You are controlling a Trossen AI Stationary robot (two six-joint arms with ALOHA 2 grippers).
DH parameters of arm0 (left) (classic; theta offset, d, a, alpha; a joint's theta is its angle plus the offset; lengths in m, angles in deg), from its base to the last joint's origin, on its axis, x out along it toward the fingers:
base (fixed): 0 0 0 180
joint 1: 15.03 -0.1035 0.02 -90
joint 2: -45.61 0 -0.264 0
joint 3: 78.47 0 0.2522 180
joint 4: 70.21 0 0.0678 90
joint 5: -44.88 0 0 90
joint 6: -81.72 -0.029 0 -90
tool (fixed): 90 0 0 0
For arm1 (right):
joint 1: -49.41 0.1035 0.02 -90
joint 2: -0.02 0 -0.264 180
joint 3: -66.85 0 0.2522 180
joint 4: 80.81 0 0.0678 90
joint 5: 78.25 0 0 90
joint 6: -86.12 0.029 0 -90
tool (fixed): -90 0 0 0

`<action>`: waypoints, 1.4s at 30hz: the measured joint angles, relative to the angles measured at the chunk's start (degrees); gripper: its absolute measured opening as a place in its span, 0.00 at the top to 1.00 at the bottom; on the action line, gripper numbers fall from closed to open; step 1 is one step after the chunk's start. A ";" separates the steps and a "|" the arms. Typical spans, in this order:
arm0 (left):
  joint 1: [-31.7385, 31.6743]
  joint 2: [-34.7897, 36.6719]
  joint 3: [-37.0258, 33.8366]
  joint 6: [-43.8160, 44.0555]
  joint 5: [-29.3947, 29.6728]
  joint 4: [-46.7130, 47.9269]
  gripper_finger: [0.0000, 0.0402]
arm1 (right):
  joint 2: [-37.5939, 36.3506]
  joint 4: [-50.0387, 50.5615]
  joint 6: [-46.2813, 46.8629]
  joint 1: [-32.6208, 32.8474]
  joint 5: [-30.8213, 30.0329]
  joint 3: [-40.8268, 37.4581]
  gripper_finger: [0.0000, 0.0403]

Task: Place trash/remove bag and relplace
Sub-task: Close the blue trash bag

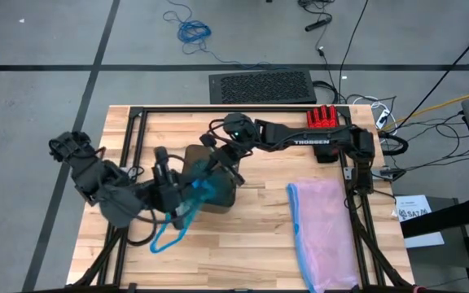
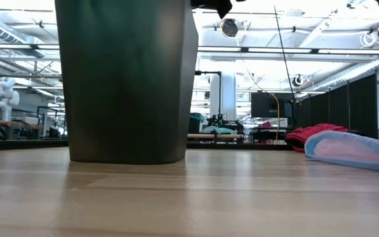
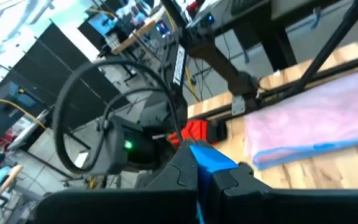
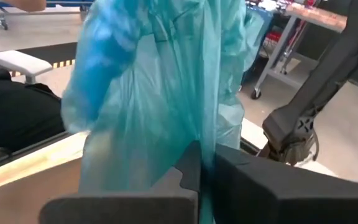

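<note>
Both grippers — left gripper [image 3: 207, 180], right gripper [image 4: 207, 180] — are clamped on the teal bag [image 1: 195, 195] above the bin [image 2: 127, 79]; you risk tearing the thin film if they pull apart.

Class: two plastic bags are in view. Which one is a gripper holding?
The teal-green bag, pinched by the right gripper over the dark bin. The pale pink bag lies flat on the table, untouched.

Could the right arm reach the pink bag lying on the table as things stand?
Probably not yet: the right gripper has its jaws shut on the teal bag over the bin. The pink bag lies uncovered beside it.
</note>
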 joint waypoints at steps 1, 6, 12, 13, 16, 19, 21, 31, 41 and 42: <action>0.56 0.28 0.00 -0.06 0.17 -0.27 1.00 | 0.20 0.19 0.26 -0.02 -0.02 0.00 1.00; 3.25 1.13 0.00 -2.25 2.66 -2.48 1.00 | 1.58 2.20 0.37 0.00 -2.40 0.00 1.00; 5.69 1.41 0.00 -2.53 4.93 -2.81 1.00 | 2.55 4.45 0.14 -0.02 -2.84 0.07 1.00; 6.25 1.41 0.00 -2.56 5.52 -2.77 1.00 | 2.55 5.07 0.16 -0.02 -2.66 0.09 1.00; 7.89 1.41 0.00 -2.82 7.36 -2.78 1.00 | 2.12 6.84 -0.32 -0.10 -2.83 0.11 1.00; 9.03 1.39 0.00 -2.79 9.23 -2.72 1.00 | 1.54 8.11 -0.43 -0.33 -2.89 0.09 1.00; 9.48 1.41 0.00 -2.51 9.67 -2.89 1.00 | 0.72 8.91 -0.40 -0.53 -3.35 0.09 1.00; 9.79 1.41 0.00 -2.36 9.68 -2.82 1.00 | -4.95 18.08 1.26 -0.62 -7.59 0.02 0.75; 9.79 1.41 0.00 -2.30 9.67 -2.27 1.00 | -5.06 15.25 1.32 2.90 -14.94 0.00 0.28; 9.79 1.41 0.00 -2.31 9.66 -2.18 1.00 | -4.50 13.74 1.32 3.50 -16.91 0.00 0.24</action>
